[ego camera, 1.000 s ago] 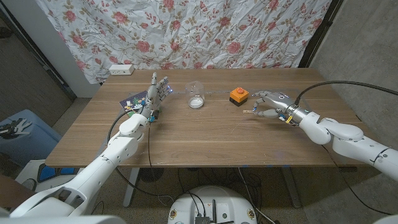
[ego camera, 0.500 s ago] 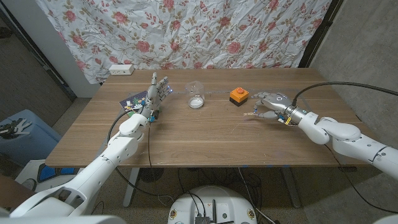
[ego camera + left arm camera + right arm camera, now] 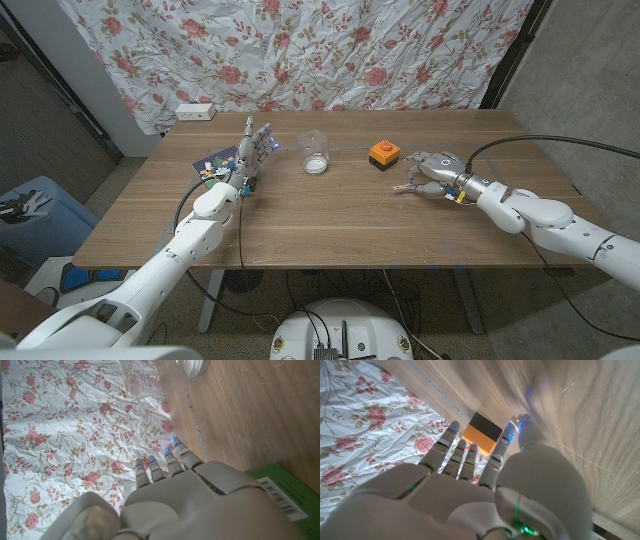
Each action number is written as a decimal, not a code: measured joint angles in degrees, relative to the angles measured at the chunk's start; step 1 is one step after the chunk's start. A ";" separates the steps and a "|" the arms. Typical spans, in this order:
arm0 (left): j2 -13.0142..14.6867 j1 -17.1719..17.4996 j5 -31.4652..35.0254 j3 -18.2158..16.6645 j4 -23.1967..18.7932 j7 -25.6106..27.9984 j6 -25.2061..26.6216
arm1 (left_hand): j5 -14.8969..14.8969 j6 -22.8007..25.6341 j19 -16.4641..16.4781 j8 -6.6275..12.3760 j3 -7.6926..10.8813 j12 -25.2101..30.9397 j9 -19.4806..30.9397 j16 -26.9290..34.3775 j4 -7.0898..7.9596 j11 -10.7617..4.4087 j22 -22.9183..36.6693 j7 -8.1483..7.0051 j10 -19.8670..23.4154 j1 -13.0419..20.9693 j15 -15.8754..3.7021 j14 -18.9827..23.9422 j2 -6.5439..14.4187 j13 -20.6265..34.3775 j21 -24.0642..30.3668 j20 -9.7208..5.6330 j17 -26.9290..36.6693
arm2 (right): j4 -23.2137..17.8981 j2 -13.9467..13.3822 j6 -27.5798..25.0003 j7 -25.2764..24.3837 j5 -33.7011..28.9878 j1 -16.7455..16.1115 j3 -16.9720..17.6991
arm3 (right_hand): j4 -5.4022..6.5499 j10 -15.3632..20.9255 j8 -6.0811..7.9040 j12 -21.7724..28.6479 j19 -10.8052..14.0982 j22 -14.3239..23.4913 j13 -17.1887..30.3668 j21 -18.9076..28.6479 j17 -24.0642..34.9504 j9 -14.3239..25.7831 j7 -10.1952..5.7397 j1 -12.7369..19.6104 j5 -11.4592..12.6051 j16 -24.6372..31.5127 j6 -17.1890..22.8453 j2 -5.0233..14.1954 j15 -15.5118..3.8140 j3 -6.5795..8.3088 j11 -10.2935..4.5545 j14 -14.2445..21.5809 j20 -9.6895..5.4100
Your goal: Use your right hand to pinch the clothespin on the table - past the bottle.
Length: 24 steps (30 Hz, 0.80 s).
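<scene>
A small wooden clothespin (image 3: 405, 186) lies low over the table, right of centre, in the head view. My right hand (image 3: 436, 170) reaches over it from the right, and its curled fingertips pinch the clothespin's near end. A clear plastic bottle (image 3: 315, 153) stands further left toward the table's middle; its clear body (image 3: 148, 381) also appears in the left wrist view. My left hand (image 3: 250, 152) is raised at the left with its fingers spread and holds nothing. In the right wrist view the back of my right hand (image 3: 470, 495) hides the clothespin.
An orange block on a black base (image 3: 384, 153) sits just beyond my right hand, and my fingers point toward the same block (image 3: 482, 434). A green packet with printed cards (image 3: 212, 165) lies by my left hand. A white power strip (image 3: 195, 111) rests at the far left edge.
My right hand has dropped a little toward the table's near side, and the clothespin shifted with it. The left hand and bottle have stayed put.
</scene>
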 measured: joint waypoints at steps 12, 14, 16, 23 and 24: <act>0.42 0.34 -0.20 -0.27 -0.50 -0.07 0.00 | 0.00 0.00 0.00 0.00 0.00 0.00 0.00 0.00 0.00 0.00 0.00 0.00 0.00 0.00 0.00 0.00 0.00 0.00 0.00 0.00 0.00 | 0.58 0.36 -0.28 0.82 -1.43 1.27 -1.61 | 0.00 -0.32 -0.16 0.00 0.00 0.00 0.00 0.00 0.01 -0.04 0.21 -0.22 0.00 0.00 -0.21 0.22 0.00 0.00 -0.31 0.00 0.00; 0.47 0.39 -0.23 -0.29 -0.56 -0.07 0.02 | 0.00 0.00 0.00 0.00 0.00 0.00 0.00 0.00 0.00 0.00 0.00 0.00 0.00 0.00 0.00 0.00 0.00 0.00 0.00 0.00 0.00 | 0.59 0.37 -0.35 1.01 -1.57 1.39 -1.75 | -0.10 -0.32 -0.16 0.00 0.00 0.00 0.00 0.00 0.01 -0.14 0.37 -0.22 0.00 0.00 -0.44 0.22 0.00 -0.10 -0.31 -0.01 0.00; 0.49 0.41 -0.24 -0.30 -0.59 -0.07 0.05 | 0.00 0.00 0.00 0.00 0.00 0.00 0.00 0.00 0.00 0.00 0.00 0.00 0.00 0.00 0.00 0.00 0.00 0.00 0.00 0.00 0.00 | 0.59 0.37 -0.40 1.10 -1.64 1.46 -1.85 | -0.24 -0.31 -0.46 0.00 0.00 0.00 0.00 0.00 0.01 -0.16 0.21 -0.22 0.00 0.00 -1.03 0.22 -0.32 -0.24 -0.31 -0.33 0.00; 0.51 0.44 -0.28 -0.32 -0.68 -0.08 0.18 | 0.00 0.00 0.00 0.00 0.00 0.00 0.00 0.00 0.00 0.00 0.00 0.00 0.00 0.00 0.00 0.00 0.00 0.00 0.00 0.00 0.00 | 0.31 0.27 -0.77 1.62 -1.83 1.54 -2.10 | -0.08 -1.06 -1.27 0.00 -0.33 0.00 0.00 0.00 0.01 -0.13 0.19 -0.21 0.01 0.00 -2.71 0.22 -0.32 -0.40 -0.19 -0.33 0.32; 0.51 0.44 -0.28 -0.33 -0.69 -0.08 0.19 | 0.00 0.00 0.00 0.00 0.00 0.00 0.00 0.00 0.00 0.00 0.00 0.00 0.00 0.00 0.00 0.00 0.00 0.00 0.00 0.00 0.00 | 0.21 0.23 -0.77 1.62 -1.83 1.54 -2.11 | -0.08 -1.36 -1.51 -0.20 -0.32 0.00 0.00 0.00 0.01 -0.12 0.20 -0.21 0.01 0.00 -3.31 0.22 -0.32 -0.39 -0.31 -0.33 0.32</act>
